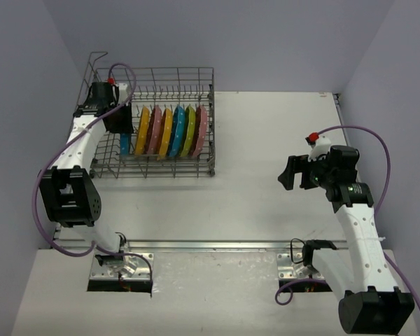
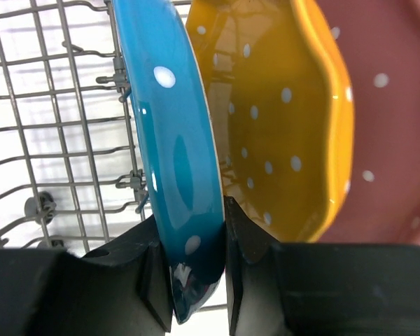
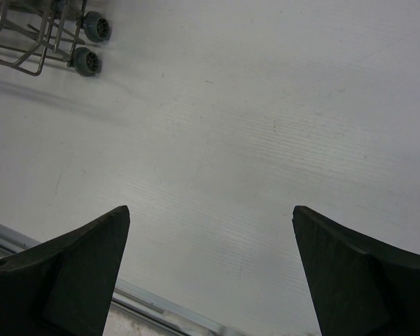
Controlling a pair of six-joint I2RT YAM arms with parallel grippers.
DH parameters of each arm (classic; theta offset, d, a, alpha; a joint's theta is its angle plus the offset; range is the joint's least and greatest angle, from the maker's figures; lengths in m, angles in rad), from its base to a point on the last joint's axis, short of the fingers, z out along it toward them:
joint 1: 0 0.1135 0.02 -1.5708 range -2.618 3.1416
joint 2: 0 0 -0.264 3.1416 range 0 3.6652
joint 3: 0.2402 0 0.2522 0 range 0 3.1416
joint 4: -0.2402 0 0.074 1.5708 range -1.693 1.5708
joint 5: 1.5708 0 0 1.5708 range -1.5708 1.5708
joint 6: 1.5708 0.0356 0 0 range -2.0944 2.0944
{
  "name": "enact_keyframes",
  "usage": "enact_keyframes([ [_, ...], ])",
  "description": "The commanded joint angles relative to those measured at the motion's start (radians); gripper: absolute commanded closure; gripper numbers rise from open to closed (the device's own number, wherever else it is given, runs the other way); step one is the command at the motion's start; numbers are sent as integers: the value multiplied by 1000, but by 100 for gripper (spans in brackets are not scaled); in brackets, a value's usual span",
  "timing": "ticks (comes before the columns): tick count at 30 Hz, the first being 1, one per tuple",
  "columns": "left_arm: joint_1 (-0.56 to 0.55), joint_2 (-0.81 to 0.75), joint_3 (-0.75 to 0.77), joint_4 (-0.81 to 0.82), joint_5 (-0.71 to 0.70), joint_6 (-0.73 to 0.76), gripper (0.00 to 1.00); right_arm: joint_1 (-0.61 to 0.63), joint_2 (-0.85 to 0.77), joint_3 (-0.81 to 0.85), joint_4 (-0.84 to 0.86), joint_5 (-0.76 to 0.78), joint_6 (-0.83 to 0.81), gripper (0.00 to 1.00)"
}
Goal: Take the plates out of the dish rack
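Observation:
The grey wire dish rack (image 1: pixel 161 70) stands at the far left of the table. Several dotted plates stand on edge in it: orange (image 1: pixel 143 130), pink (image 1: pixel 155 130), yellow (image 1: pixel 166 133), blue (image 1: pixel 178 131), green (image 1: pixel 189 130) and pink (image 1: pixel 200 130). My left gripper (image 1: pixel 119 122) reaches into the rack's left part and is shut on the rim of a blue plate (image 1: pixel 124 143). In the left wrist view the fingers (image 2: pixel 241 238) pinch that blue plate (image 2: pixel 171 140), with the orange plate (image 2: pixel 280 126) right beside it. My right gripper (image 1: pixel 290 173) is open and empty over the bare table (image 3: pixel 217 126).
The rack's raised handle (image 1: pixel 96 57) is at its far left corner. Its wheeled feet (image 3: pixel 87 59) show at the top left of the right wrist view. A metal rail (image 1: pixel 217 245) runs along the table's near edge. Walls close in the left, back and right sides.

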Motion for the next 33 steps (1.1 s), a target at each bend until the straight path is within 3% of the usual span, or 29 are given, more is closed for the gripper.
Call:
enact_keyframes([
  [1,9,-94,172,-6,-52,-2,100,-5,-12,31,29,-19,23,1],
  [8,9,-56,459,-144,-5,17,100,-5,16,85,2,-48,45,1],
  [13,6,-81,556,-167,57,84,100,-6,22,127,-5,-64,76,1],
  [23,-277,-442,215,114,-66,639,100,-6,82,317,-69,-128,113,1],
  [29,-427,-662,-56,176,-7,972,100,-5,196,490,-149,-305,176,1],
  [33,-465,-852,-372,264,100,1331,100,-6,311,566,-141,-465,306,1],
])
